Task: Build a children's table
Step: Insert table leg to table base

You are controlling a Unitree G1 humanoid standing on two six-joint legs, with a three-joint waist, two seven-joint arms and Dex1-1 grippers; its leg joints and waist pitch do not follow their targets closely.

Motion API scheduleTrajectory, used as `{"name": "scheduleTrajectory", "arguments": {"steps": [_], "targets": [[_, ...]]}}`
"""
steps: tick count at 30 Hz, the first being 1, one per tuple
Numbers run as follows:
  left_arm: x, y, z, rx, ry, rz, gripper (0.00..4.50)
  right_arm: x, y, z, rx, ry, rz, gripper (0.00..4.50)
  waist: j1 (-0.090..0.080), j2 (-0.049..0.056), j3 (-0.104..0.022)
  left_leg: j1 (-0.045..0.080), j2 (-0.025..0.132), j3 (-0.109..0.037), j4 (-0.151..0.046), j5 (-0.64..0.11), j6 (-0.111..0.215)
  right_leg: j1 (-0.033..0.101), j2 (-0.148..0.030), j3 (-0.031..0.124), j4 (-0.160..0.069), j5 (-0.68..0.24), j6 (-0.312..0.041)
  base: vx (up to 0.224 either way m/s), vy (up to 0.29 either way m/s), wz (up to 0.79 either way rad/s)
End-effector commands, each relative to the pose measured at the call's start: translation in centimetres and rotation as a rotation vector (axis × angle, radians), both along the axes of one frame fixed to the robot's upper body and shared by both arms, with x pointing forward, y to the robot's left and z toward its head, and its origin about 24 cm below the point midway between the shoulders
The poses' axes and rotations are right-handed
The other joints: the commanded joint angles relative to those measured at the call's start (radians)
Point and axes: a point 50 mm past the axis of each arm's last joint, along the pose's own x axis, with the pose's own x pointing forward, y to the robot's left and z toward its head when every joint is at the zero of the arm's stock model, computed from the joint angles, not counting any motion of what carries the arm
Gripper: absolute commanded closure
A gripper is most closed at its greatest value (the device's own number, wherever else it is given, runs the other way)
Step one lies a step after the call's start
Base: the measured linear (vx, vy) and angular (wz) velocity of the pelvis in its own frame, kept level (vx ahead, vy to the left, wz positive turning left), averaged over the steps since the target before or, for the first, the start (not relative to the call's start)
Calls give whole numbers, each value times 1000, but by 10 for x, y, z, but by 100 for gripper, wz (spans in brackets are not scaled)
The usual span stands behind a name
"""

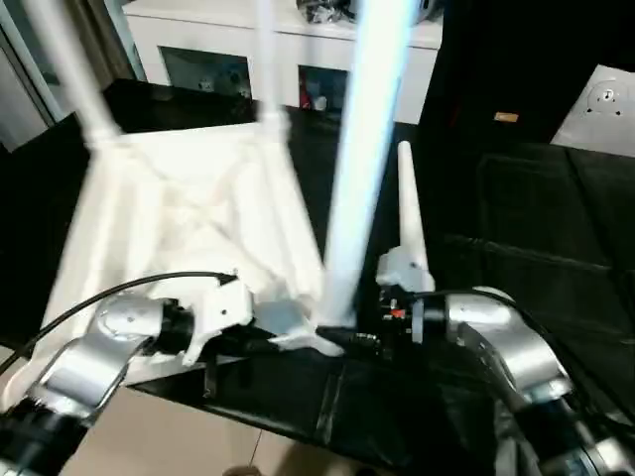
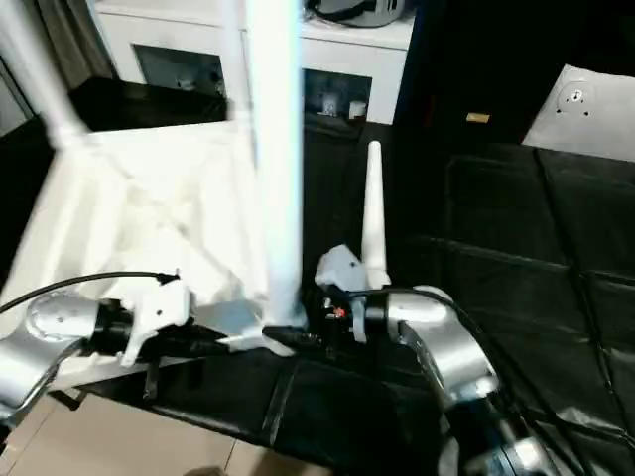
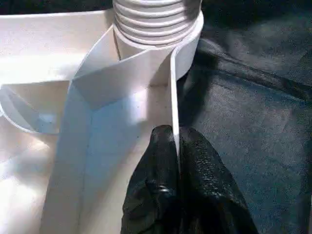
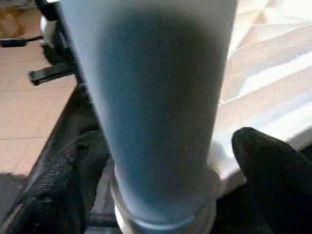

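Table (image 1: 189, 213) lying upside down on the black mat (image 1: 536, 248), three legs standing up, a fourth (image 1: 409, 213) loose beside it.
We are pinching the rim (image 3: 174, 97) with our left fingers (image 3: 156, 175) clamped; our right fingers (image 4: 273, 165) are closing around the near leg (image 4: 156, 112).

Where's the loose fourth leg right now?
In the left eye view the loose leg lies on the black mat, just right of the upturned table top and beside the near-corner leg, just beyond the right gripper.
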Motion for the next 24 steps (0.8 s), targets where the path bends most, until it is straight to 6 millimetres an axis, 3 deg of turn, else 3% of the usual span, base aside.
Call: {"name": "scheduleTrajectory", "arguments": {"steps": [1,3,7,8,13,20,22,24], "targets": [[3,-5,8,-5,-41,-63,450,3,0,3,-5,8,26,40,-4,5,-61,-14,59,-9,-71,-14,72,69,-98,76,-50,-206,-162,0,0,0],[4,-4,7,4,-39,-65,450,4,-2,3,-26,12,53,78,-6,2,-61,-15,60,-9,-72,-14,74,70,-98,74,-49,-216,-161,0,0,0],[3,0,6,17,-38,-61,450,6,-3,2,-55,18,81,94,-5,2,-62,-14,61,-8,-70,-6,76,69,-99,75,-48,-217,-158,0,0,0],[3,1,6,18,-37,-58,450,7,-4,2,-57,25,89,123,-5,-3,-62,-14,61,-8,-70,-4,77,69,-98,74,-48,-218,-159,0,0,0],[2,4,4,22,-37,-55,450,9,-3,0,-61,43,112,164,-4,-4,-63,-14,61,-7,-69,-4,77,69,-99,74,-47,-230,-161,0,0,0],[-2,5,4,-3,-19,-14,450,3,3,-5,-35,79,135,176,-4,-6,-60,-14,62,-7,-69,-3,75,68,-99,74,-46,-224,-160,0,0,0],[-3,4,6,-39,-18,31,450,-2,6,-8,-17,97,129,177,-4,0,-56,-14,63,-7,-71,-11,71,66,-99,75,-45,-222,-166,0,0,0],[-5,2,9,-67,-29,88,450,-7,10,-12,7,111,92,177,-6,-1,-52,-16,64,-9,-72,-15,72,66,-98,75,-47,-215,-166,0,0,0]]}}
